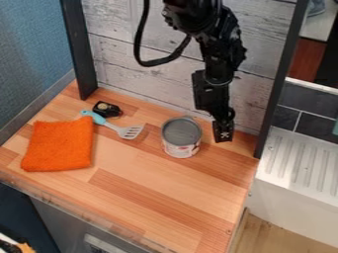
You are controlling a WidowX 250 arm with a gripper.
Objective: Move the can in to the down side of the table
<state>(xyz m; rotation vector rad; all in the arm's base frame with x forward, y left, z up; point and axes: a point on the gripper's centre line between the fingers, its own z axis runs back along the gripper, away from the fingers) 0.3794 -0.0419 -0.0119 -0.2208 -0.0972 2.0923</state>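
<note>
While the hand (224, 137) hangs, can (180, 141) nearby, upright

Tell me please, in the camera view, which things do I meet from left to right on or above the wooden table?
Orange cloth, small black object, the spatula's slotted head, can, pincer.

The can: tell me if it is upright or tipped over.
Upright: the can stands on the wooden table, its round grey end facing up.
</note>
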